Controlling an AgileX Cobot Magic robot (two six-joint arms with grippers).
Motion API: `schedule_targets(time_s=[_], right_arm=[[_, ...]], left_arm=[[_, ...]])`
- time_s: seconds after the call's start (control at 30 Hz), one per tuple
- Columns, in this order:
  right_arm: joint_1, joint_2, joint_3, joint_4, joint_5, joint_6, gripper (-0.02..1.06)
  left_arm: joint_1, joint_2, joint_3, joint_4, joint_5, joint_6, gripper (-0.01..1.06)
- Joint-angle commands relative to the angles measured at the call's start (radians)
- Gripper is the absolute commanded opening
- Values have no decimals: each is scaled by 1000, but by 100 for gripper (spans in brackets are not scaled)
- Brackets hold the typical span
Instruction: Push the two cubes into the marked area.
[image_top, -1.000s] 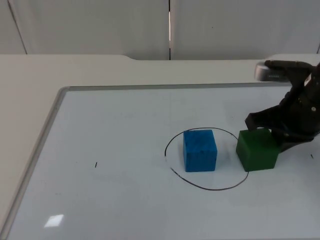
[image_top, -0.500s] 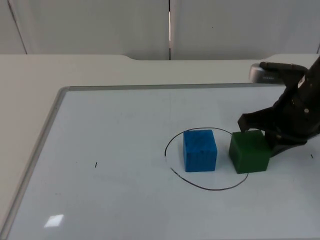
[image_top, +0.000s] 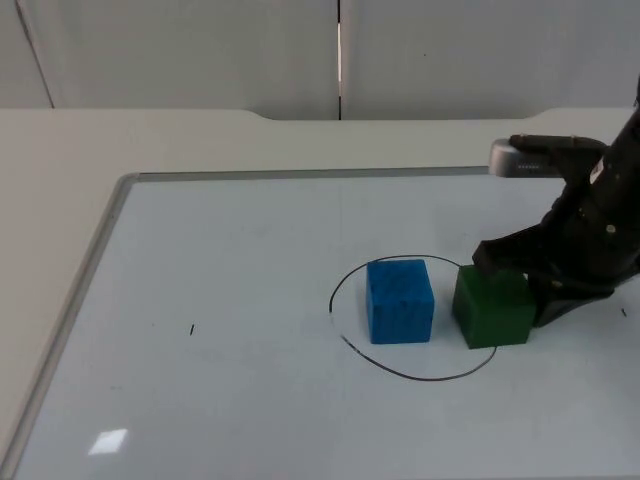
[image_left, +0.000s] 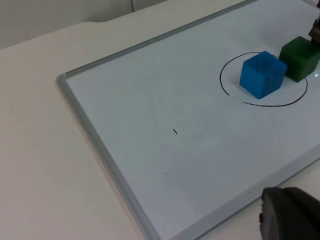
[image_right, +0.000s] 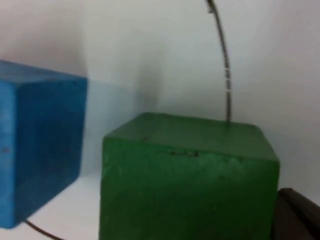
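My right tool (image_top: 530, 290) sits low on the whiteboard (image_top: 200, 260), pressed against the far-right side of the green cube (image_top: 492, 307); I cannot tell how wide it stands, and it grips nothing. The green cube straddles the right edge of the drawn circle (image_top: 400, 368), near the blue cube (image_top: 400, 300), which lies fully inside. I'd push level and slow toward the blue cube, stopping once green clears the line, since a hard shove could knock blue out the left side. My left tool (image_left: 290, 220) waits off the board's edge over the counter (image_top: 60, 200), well apart. A small ink tick (image_top: 192, 329) marks the board.
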Motion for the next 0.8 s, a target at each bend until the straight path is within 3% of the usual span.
schedule_targets(time_s=[0.0,0.77], right_arm=[[14,-5,5,24,-19,0,0],[57,-5,5,130,-82,0,0]], left_arm=[[3,-5,5,-5,-7,-5,0],[3,-5,5,-5,-7,-1,0]])
